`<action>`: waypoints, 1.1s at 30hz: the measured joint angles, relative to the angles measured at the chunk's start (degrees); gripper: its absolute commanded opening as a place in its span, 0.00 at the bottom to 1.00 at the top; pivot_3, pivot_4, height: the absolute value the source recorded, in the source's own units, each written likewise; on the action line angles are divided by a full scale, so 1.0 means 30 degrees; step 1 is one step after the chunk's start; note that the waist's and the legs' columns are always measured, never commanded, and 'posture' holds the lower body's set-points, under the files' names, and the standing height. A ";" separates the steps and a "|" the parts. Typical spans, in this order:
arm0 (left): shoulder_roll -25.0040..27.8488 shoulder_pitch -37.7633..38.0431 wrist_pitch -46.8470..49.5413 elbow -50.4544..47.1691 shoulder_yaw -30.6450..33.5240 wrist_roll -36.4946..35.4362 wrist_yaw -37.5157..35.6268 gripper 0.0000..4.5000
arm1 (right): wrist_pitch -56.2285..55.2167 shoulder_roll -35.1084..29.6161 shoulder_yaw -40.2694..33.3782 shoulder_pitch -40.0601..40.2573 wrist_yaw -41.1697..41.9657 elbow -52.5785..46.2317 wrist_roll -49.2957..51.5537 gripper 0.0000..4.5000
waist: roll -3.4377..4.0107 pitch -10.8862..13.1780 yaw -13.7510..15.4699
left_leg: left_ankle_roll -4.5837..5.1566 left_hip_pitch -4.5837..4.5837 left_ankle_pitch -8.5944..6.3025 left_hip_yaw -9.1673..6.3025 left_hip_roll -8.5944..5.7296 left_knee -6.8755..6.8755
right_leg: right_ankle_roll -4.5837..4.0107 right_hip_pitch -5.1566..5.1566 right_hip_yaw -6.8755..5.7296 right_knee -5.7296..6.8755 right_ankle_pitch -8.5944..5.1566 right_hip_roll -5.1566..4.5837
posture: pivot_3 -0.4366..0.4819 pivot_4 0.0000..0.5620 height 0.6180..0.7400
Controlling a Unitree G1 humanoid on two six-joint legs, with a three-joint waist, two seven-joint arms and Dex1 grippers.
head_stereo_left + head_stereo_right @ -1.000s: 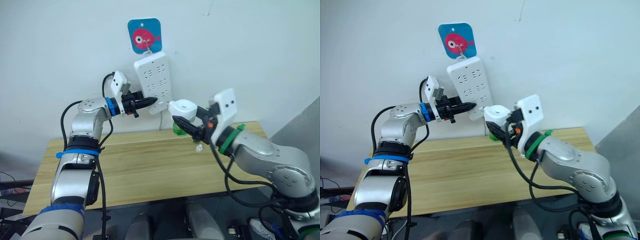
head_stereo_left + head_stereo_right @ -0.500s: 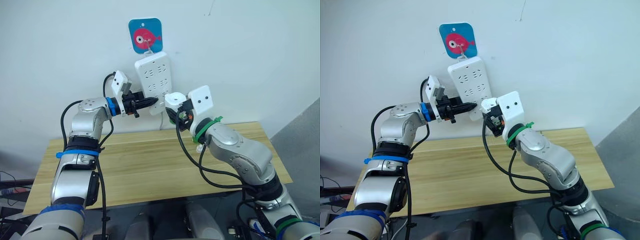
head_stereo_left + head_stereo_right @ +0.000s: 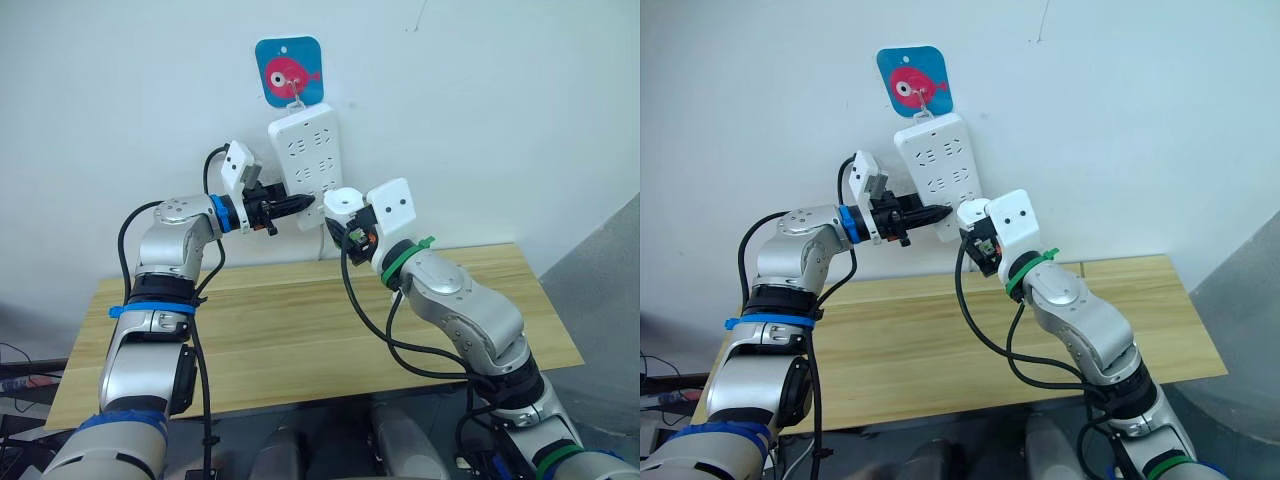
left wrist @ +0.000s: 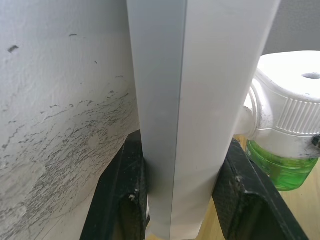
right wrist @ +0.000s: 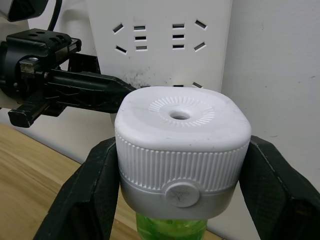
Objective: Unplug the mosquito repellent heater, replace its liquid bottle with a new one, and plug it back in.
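Right pincer clamps heater at power strip; left pincer – arm raised – clamps strip edge.

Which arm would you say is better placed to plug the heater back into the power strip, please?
Right. The right gripper already holds the heater just in front of the power strip, while the left gripper is clamped on the strip's edge, steadying it.

1 small white rounded plastic heater with green liquid bottle | 1 long white power strip | 1 blue fish-print wall hook | 1 light wooden table
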 measured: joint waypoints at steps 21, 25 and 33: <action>-0.0129 0.0182 0.0127 -0.0421 -0.0006 -0.0087 0.0216 0.29 | 0.0231 0.1216 -0.0720 0.0589 0.1333 -0.0623 -0.1810 0.66 | 0.0000 0.0000 0.0012 | -0.0003 -0.0009 0.0000 -0.0026 -0.0013 -0.0003 | -0.0001 -0.0002 -0.0017 -0.0002 0.0000 -0.0020 | 0.25 0.27 0.94; -0.0128 0.0235 0.0149 -0.0513 -0.0004 -0.0088 0.0320 0.29 | 0.0214 0.1362 -0.0724 0.0588 0.1521 -0.0538 -0.2229 0.66 | 0.0001 0.0000 0.0008 | -0.0003 -0.0009 0.0000 -0.0026 -0.0013 -0.0002 | -0.0001 -0.0002 -0.0018 0.0000 0.0000 -0.0021 | 0.25 0.27 0.94; -0.0125 0.0258 0.0187 -0.0558 0.0002 -0.0088 0.0402 0.29 | 0.0162 0.1566 -0.0867 0.0592 0.1711 -0.0436 -0.2885 0.66 | 0.0001 0.0000 0.0004 | -0.0006 -0.0006 0.0002 -0.0024 -0.0013 -0.0001 | -0.0002 -0.0003 -0.0017 0.0008 0.0001 -0.0023 | 0.25 0.27 0.94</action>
